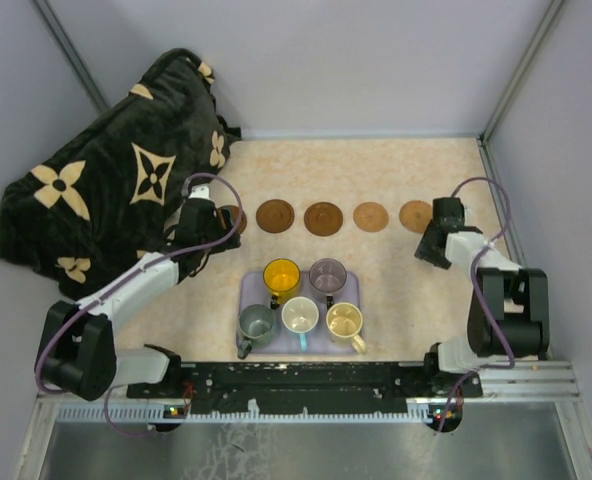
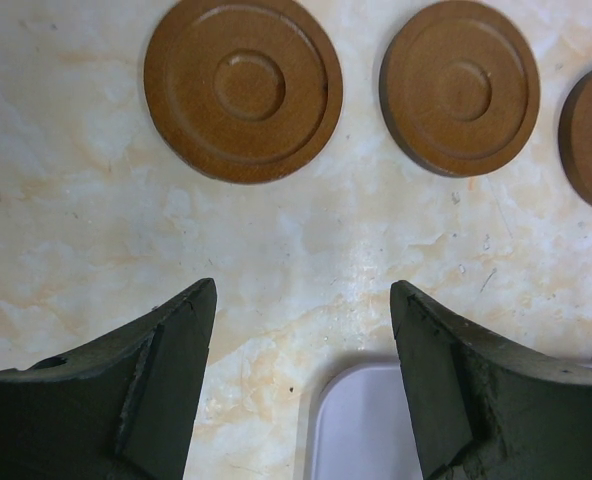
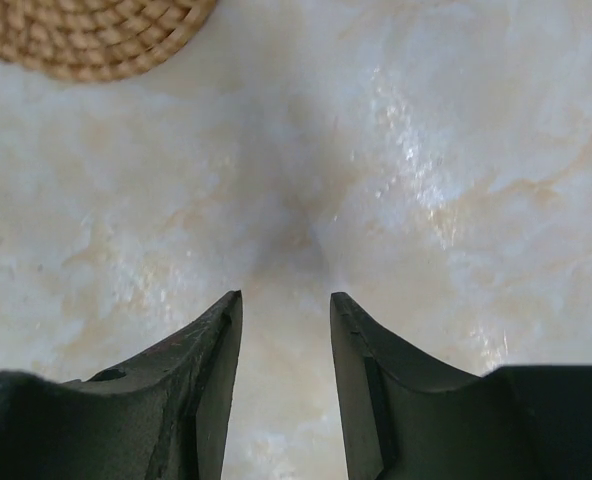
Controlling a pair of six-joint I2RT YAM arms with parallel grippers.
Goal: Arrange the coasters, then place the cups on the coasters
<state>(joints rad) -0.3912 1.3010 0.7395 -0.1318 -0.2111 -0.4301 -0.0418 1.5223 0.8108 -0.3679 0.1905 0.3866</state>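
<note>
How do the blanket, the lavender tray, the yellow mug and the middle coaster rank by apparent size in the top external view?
1. the blanket
2. the lavender tray
3. the middle coaster and the yellow mug look about alike, so they are not ranked.

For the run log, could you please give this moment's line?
coasters: five in row | cups: five on tray | left gripper: jaws open, empty | right gripper: jaws open, empty

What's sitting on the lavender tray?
On the tray stand a yellow mug and purple mug behind, a grey-green mug, cream mug and beige mug in front. They cover most of its floor, so anything beneath them is hidden.
</note>
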